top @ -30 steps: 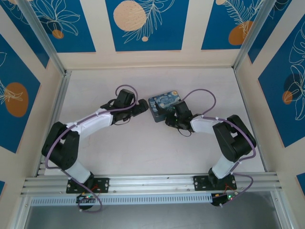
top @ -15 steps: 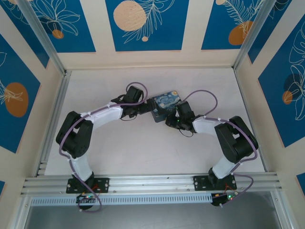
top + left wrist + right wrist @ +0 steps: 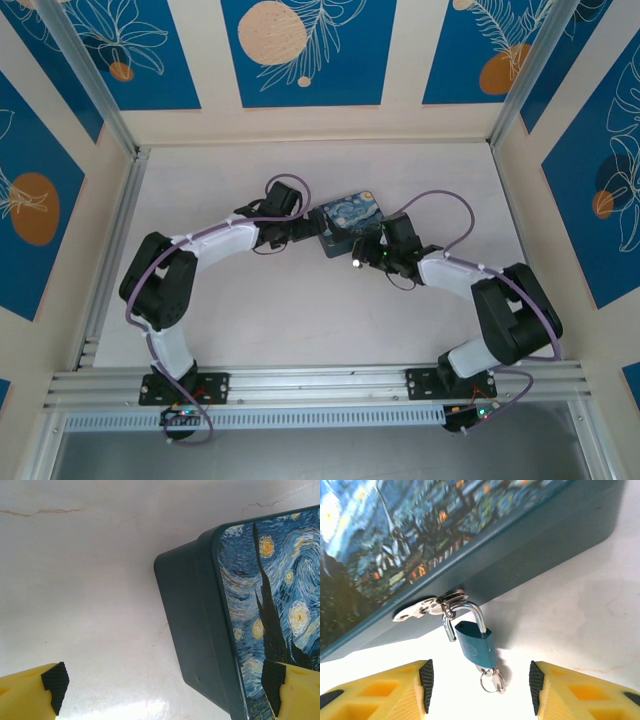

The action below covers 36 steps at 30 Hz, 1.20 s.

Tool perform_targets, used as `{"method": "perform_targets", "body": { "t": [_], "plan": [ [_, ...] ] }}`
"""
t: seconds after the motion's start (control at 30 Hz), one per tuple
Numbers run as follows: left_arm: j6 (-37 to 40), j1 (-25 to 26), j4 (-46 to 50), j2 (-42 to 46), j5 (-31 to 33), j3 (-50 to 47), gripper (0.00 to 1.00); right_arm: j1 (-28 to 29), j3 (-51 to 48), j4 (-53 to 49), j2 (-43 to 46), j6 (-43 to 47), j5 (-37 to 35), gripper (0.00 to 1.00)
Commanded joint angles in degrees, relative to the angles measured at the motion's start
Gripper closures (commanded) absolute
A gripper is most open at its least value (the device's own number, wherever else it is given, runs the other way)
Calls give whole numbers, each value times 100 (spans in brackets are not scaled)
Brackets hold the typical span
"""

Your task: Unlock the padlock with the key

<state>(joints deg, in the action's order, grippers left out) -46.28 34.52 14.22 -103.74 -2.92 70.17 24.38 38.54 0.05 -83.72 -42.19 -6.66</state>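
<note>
The padlock (image 3: 475, 644) is pictured hanging by its thin shackle from the hasp (image 3: 417, 610) on the side wall of the painted tin (image 3: 420, 545). The key (image 3: 492, 676) is seated in the keyhole underneath. One leg of the shackle appears to be out of the body, so the lock is judged possibly sprung already.

The right gripper (image 3: 481, 679) is held low with its jaws parted on either side of lock and key, and nothing is gripped. The left gripper (image 3: 164, 682) is spread wide across the tin's far corner, apparently to steady the tin, though it is not clamped.

Both arms are bowed outward at the elbow over the table (image 3: 90, 580), and their wrists are turned in toward the tin from opposite sides.
</note>
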Motion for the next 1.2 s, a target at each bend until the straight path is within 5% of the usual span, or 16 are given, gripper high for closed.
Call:
{"method": "perform_targets", "body": {
  "t": [0.0, 0.1, 0.33, 1.17],
  "plan": [
    [82, 39, 36, -67, 46, 58, 0, 65, -57, -405, 307, -141, -426, 46],
    [84, 42, 24, -89, 28, 67, 0, 59, -211, -193, 394, -2, -270, 54],
    [80, 38, -47, -128, -59, 84, 0, -117, -497, 660, 240, 354, 509, 55],
    [-56, 38, -178, -216, -183, 61, 0, -241, -215, 1340, -775, 348, 829, 63]
  ]
}}
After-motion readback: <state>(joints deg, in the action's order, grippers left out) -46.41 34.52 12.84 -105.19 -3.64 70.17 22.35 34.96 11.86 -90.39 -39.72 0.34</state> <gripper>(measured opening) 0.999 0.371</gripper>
